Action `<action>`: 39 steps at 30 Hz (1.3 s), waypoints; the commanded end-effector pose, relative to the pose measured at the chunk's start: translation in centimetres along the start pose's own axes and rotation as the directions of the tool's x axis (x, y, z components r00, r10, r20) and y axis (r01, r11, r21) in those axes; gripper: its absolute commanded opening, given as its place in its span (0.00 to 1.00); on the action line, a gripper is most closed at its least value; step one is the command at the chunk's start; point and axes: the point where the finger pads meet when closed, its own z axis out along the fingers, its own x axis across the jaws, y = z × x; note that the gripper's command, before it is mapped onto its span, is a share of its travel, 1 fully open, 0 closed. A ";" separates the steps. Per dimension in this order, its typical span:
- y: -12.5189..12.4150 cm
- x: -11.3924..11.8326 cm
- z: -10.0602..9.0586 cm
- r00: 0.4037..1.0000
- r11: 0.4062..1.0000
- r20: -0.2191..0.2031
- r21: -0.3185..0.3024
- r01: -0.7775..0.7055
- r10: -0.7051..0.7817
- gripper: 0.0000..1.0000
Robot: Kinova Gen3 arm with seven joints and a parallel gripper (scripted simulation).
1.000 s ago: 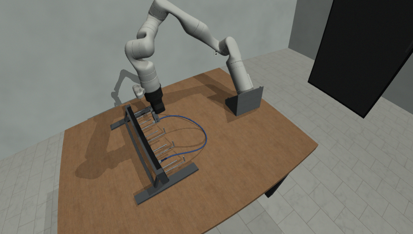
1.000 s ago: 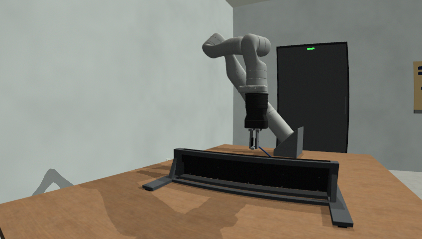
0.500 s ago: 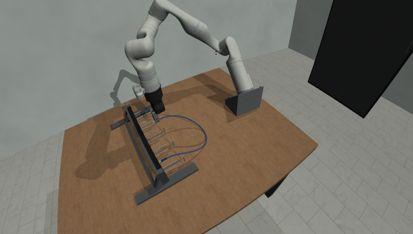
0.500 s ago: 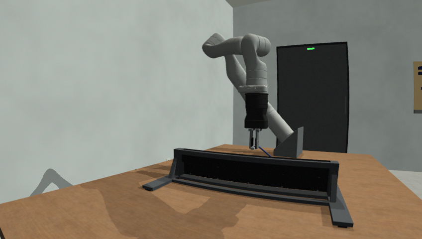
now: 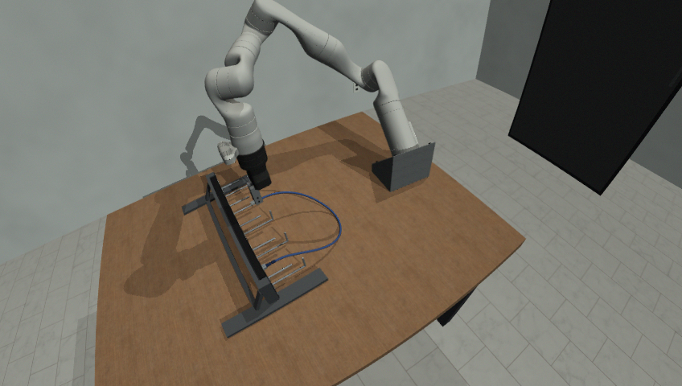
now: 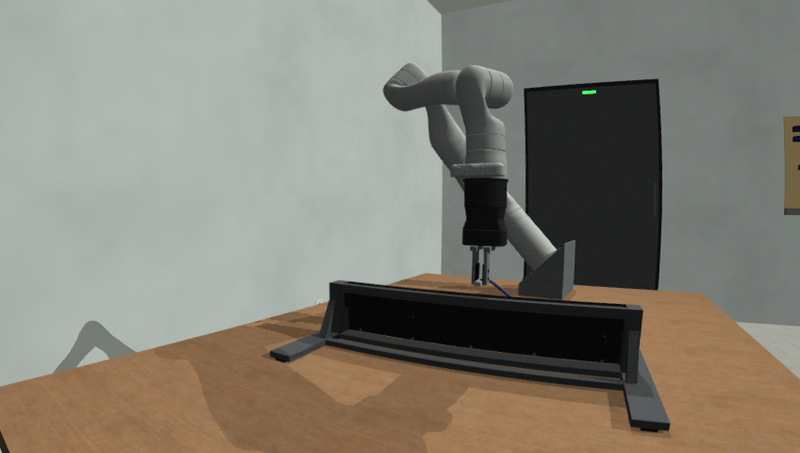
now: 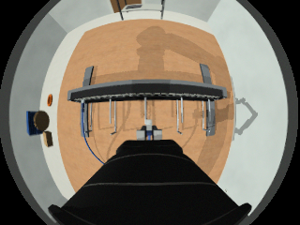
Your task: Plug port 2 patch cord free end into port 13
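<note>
Rack: a dark grey frame (image 5: 303,286) (image 6: 482,297) (image 7: 146,88) with a black panel, upright on two flat feet on the brown table (image 5: 406,239) (image 6: 168,404) (image 7: 112,47); its long axis runs side to side in the wrist view, and the panel's back faces the exterior camera.
Panel writing: pale marks along the front edge in the wrist view, too small to read.
Rods: thin metal rods (image 5: 271,217) (image 7: 145,109) stick out from the rack on its front side, several with bent tips.
Free plug: a small pale, clear-looking tip (image 6: 478,282) (image 7: 148,123) with blue behind it, on the front side of the rack, apart from the panel.
Plug direction: tip toward the panel, long axis roughly square to it; which side the latch is on cannot be told.
Gripper: the two grey fingers (image 5: 256,198) (image 6: 480,272) are closed on the free plug, a narrow gap between them filled by it.
Cord: smooth and blue (image 5: 340,224) (image 6: 499,288) (image 7: 85,136), bowed in a wide loop out from the rack's front, its other end at the panel near the far-left end as one faces the front.
Arm: light grey (image 5: 330,47) (image 6: 486,142), arching over from a dark wedge-shaped mount (image 5: 413,167) (image 6: 568,269).
Door: black (image 6: 594,185), with a green strip near its top.

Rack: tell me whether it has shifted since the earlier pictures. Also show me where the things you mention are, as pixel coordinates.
No. The rack (image 5: 296,293) (image 6: 645,401) (image 7: 147,88) shows no visible shift either way; its feet sit in the same places against the table (image 5: 406,286) (image 6: 701,359) (image 7: 108,52) edges in the top view.
</note>
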 end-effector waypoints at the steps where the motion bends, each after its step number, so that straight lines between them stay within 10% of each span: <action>1: -0.2 -0.1 0.2 1.000 1.000 0.001 -0.001 -0.001 0.001 0.00; 39: -2.6 -0.1 2.5 1.000 1.000 0.001 -0.001 0.000 0.000 0.00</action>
